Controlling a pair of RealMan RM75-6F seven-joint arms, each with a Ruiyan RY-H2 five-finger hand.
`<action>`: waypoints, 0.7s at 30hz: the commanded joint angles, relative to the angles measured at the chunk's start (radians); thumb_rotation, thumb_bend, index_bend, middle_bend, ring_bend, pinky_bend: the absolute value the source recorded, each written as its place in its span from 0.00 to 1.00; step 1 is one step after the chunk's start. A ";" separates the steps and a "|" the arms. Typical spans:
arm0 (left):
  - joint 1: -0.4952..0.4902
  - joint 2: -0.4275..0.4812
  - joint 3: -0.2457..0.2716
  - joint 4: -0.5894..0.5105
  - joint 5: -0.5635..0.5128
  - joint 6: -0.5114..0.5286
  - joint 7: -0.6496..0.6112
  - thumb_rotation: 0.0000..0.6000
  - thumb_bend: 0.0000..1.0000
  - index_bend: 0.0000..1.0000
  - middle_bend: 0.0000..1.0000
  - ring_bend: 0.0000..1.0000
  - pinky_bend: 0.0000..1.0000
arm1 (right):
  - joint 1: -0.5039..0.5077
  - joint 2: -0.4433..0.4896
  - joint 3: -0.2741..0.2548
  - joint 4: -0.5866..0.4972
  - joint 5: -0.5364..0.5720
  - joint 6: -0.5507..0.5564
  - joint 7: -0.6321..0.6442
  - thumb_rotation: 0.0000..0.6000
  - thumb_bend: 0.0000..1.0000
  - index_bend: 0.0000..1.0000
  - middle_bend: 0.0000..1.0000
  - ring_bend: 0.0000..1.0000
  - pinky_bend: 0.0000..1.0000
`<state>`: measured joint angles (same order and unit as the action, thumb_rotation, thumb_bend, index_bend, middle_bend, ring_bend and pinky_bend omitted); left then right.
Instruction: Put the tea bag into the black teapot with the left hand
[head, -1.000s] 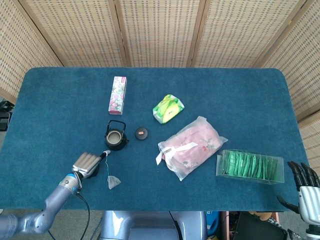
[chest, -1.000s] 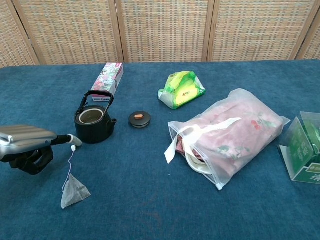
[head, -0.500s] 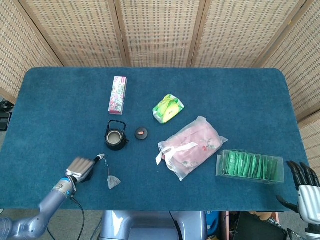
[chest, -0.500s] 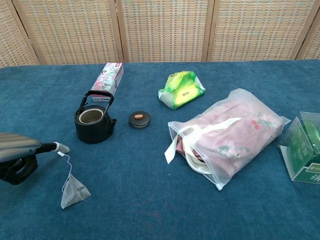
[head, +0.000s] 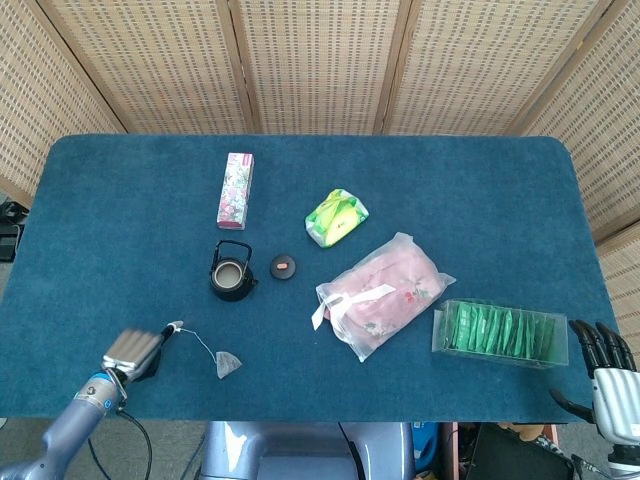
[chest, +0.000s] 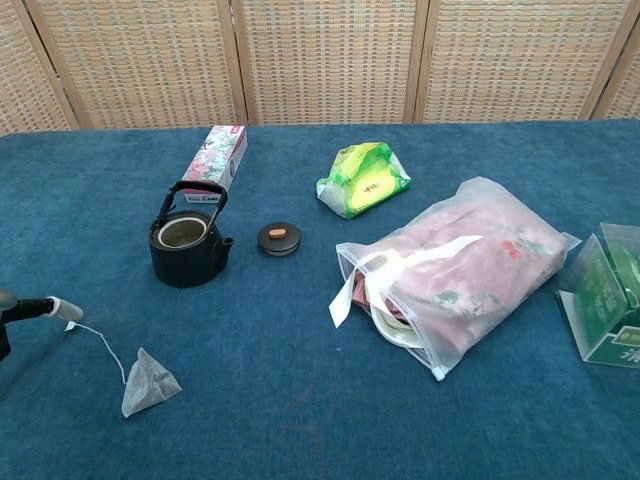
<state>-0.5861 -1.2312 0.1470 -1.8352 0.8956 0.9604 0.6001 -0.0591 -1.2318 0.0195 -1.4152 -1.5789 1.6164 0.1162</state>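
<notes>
While the tea bag (chest: 149, 382) lies on the blue table (head: 120, 210), the left hand (head: 132, 350) sits near the front-left edge with its fingers drawn together, and a fingertip appears to pinch the paper tag at the end of the bag's string (chest: 98, 341). From the hand, the string runs off to the right and slightly back toward the front edge to the pouch, which rests on the cloth, with the line between them nearly straight. The chest view shows only the tip of a finger and the tag at the frame's edge, so the exact grip is hard to read.

The black teapot (chest: 187, 243) stands ahead of the hand and a little to its right, lid off and mouth open; its lid (chest: 279, 238) lies further right beside it.

The bag looks very light and limp: a small mesh pyramid that will swing freely on its thread and give no resistance. Holding it by the tag seems the sensible choice, since the pouch itself is soft and could crush or tear if squeezed. Hanging from the string, it should drop into the pot's opening once raised high enough to clear the upright handle (chest: 198, 194), though the opening is narrow and a swinging bag could catch the rim.

The right hand (head: 604, 372) is far off to the right at the table's front corner, fingers spread and holding nothing.
</notes>
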 joint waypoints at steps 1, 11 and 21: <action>0.019 0.006 -0.006 -0.007 0.036 0.033 -0.028 1.00 0.96 0.08 0.65 0.63 0.62 | 0.000 0.000 0.001 -0.001 -0.001 0.003 -0.001 1.00 0.01 0.12 0.19 0.08 0.16; 0.071 -0.004 -0.018 -0.003 0.132 0.122 -0.078 1.00 0.56 0.07 0.41 0.41 0.53 | -0.006 -0.001 0.000 0.003 0.003 0.009 0.003 1.00 0.01 0.12 0.19 0.08 0.16; 0.176 -0.058 -0.056 0.091 0.295 0.295 -0.221 1.00 0.54 0.12 0.02 0.00 0.00 | -0.002 -0.006 0.001 0.013 0.002 0.004 0.012 1.00 0.01 0.12 0.19 0.08 0.16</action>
<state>-0.4290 -1.2740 0.1012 -1.7692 1.1741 1.2448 0.4001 -0.0615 -1.2375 0.0208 -1.4021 -1.5768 1.6207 0.1280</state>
